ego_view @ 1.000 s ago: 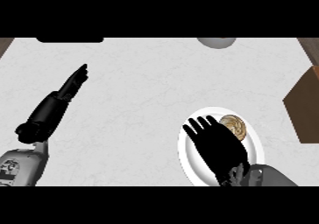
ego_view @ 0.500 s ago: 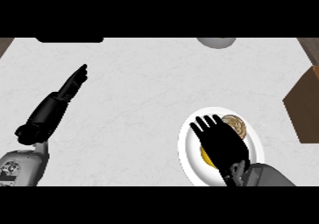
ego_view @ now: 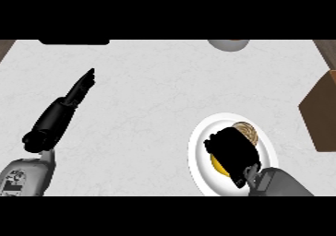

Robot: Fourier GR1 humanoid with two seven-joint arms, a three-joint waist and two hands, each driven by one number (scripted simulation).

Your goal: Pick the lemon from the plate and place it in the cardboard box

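A white plate (ego_view: 201,138) lies on the counter at the lower right. My right hand (ego_view: 232,150) sits over its middle with the fingers curled down. A yellow sliver of the lemon (ego_view: 217,165) shows at the hand's lower left edge; the rest is hidden under the palm. A tan round food item (ego_view: 247,130) peeks out beyond the fingers on the plate's far side. The brown cardboard box (ego_view: 326,110) stands at the right edge. My left hand (ego_view: 65,106) rests at the left, fingers straight, holding nothing.
A grey bowl-like object (ego_view: 229,44) sits at the counter's far edge, and a dark object (ego_view: 74,42) lies at the far left. Wooden strips border the counter at both upper corners.
The right hand has stayed over the plate and its fingers have curled down over the lemon. The left hand has not moved.
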